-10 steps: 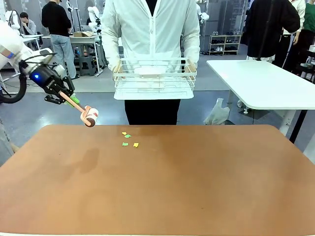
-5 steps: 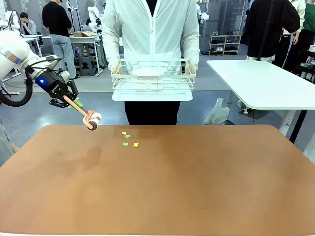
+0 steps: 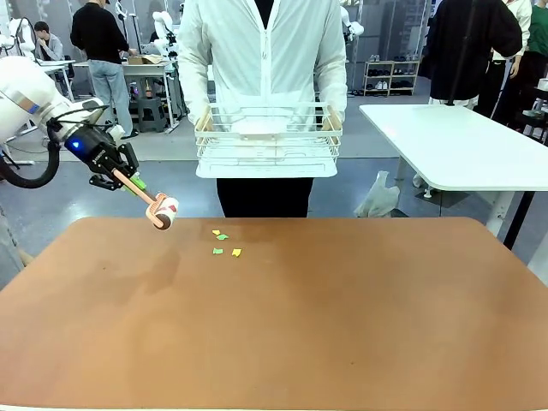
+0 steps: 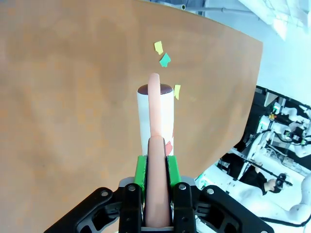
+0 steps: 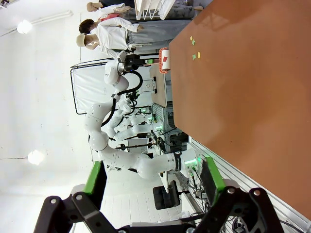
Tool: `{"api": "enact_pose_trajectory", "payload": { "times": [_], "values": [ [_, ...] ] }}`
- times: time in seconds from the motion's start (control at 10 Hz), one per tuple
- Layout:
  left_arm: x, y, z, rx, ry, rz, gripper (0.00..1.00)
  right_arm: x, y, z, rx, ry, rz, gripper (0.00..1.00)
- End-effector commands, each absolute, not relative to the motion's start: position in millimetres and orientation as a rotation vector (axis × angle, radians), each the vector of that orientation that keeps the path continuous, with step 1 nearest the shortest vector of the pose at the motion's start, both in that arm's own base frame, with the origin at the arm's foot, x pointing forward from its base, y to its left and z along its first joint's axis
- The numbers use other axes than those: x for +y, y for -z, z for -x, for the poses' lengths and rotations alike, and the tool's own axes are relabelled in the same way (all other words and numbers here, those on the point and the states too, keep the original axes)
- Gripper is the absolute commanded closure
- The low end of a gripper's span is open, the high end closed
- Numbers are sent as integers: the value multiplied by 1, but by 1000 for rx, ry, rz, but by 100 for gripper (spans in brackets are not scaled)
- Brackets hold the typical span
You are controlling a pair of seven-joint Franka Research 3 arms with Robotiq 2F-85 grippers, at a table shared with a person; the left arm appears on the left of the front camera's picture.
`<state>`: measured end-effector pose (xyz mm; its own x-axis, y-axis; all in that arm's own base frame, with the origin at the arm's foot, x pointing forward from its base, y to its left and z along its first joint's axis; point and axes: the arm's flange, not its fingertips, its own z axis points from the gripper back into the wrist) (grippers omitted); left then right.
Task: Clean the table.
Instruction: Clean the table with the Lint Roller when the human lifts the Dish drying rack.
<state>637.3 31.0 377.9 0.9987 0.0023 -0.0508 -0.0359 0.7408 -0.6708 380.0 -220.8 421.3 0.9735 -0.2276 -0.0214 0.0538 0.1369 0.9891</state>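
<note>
**Front view: lint roller held at far-left edge of table, paper scraps lying nearby**

Front view, body: the reddish-brown table (image 3: 300, 325) is seen filling the near part of the scene, w/ its far edge toward the person (image 3: 261, 51) in a white jacket. The left gripper (image 3: 128, 181) is shown at the far left, pads pressed onto the pinkish handle of a lint roller (image 3: 163, 209). The roller's white head, w/ a red mark on it, is angled down toward the far-left edge of the top. Contact w/ the surface can't be told. Four small paper scraps (image 3: 224, 242), yellow and green, are seen just right of the roller head, near the far edge. A wire basket (image 3: 267, 137) is held in both hands by the person, beyond the far edge and above table level. A white table (image 3: 462, 145) is seen at the far right.

Left wrist view: the left gripper (image 4: 156, 167) is seen w/ green pads clamped on either side of the lint roller (image 4: 155, 111) handle. The table (image 4: 73, 97) lies beyond it, and three paper scraps (image 4: 165, 59) are seen just past the head.

Right wrist view: the right gripper (image 5: 153, 179) is shown w/ fingers spread wide, nothing btw. them. It is well apart from the table (image 5: 252, 97), which is seen sideways. The paper scraps (image 5: 193, 48) and lint roller (image 5: 164, 59) are seen at its far end.
</note>
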Motion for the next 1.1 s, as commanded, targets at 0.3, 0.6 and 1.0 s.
{"api": "enact_pose_trajectory", "payload": {
  "times": [0.3,0.6,1.0],
  "values": [
    [31,-337,-648,-7,49,785,79,-221,-424,-380,-144,209,-1413,0],
    [22,-321,-651,26,-1,808,79,-221,-424,-380,-144,209,-1413,0],
    [20,-302,-638,-48,3,799,79,-221,-424,-380,-144,209,-1413,0]
  ]
}}
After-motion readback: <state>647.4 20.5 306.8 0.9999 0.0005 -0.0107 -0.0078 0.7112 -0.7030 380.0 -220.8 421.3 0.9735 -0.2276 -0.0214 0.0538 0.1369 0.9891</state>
